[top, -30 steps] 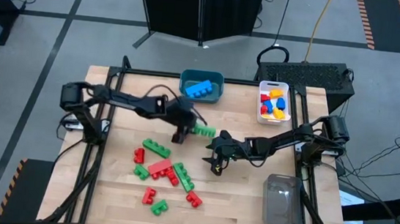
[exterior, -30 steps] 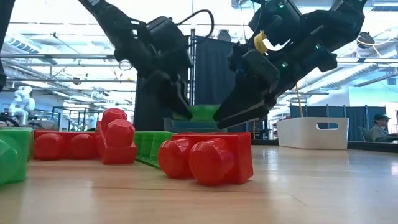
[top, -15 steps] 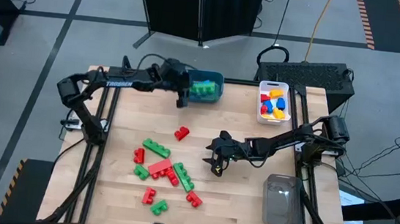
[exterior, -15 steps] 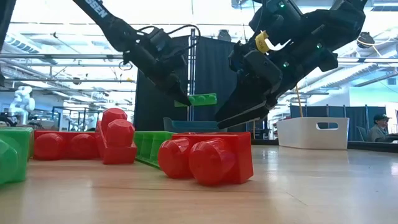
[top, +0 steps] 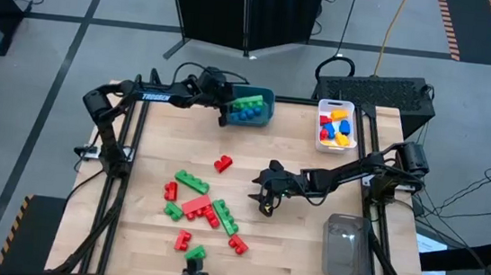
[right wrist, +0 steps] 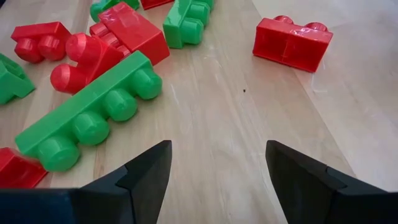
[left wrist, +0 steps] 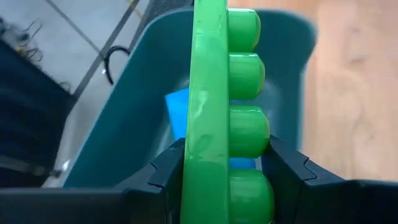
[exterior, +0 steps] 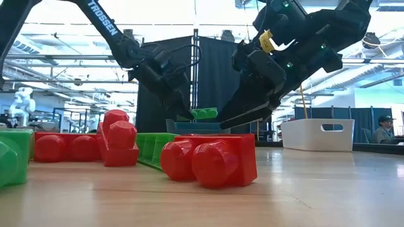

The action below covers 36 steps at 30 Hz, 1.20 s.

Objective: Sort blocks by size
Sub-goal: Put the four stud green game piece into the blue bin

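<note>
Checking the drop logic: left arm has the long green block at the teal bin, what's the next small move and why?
Probably open the left gripper and release. It is shut on the long green block, held over the teal bin, where a blue block already lies. If clearance looks doubtful, ease down a little first. The right gripper waits open above the table, near the loose red and green blocks.

In the left wrist view, a long green block [left wrist: 214,112] runs off the top and bottom edges, hiding most of a blue block [left wrist: 179,112] behind it. In the low view, a green block [exterior: 12,157] is cut off at the left edge. In the high view, the mixed blocks in the white bin [top: 337,110], upper right, are red, blue and yellow.
</note>
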Tool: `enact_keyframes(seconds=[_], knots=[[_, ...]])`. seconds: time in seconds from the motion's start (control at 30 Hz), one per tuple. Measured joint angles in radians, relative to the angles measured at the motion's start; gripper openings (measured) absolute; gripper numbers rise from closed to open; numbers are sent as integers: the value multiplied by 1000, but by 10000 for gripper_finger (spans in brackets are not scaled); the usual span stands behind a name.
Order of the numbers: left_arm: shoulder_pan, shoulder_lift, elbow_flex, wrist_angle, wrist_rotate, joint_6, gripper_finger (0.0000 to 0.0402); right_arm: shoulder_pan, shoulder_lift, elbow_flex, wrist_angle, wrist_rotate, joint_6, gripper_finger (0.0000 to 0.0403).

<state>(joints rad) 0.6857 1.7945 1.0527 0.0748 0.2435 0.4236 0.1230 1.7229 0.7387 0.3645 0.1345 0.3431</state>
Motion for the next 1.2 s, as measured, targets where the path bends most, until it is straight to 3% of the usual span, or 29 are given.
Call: enact_keyframes(seconds=[0.13, 0.33, 0.6, 0.87, 1.2], knots=[[0, 0, 0, 2, -68, -31, 173, 0, 0, 0, 0, 0, 0, 247], [2, 0, 7, -12, -69, -60, 214, 0, 0, 0, 0, 0, 0, 247], [1, -16, 7, -47, -68, -102, 223, 0, 0, 0, 0, 1, 1, 247], [-58, -159, 8, -325, -40, -20, 224, 0, 0, 0, 7, 1, -21, 247], [-233, -306, 8, -665, -38, -23, 224, 6, -1, -1, 9, 1, -23, 247]])
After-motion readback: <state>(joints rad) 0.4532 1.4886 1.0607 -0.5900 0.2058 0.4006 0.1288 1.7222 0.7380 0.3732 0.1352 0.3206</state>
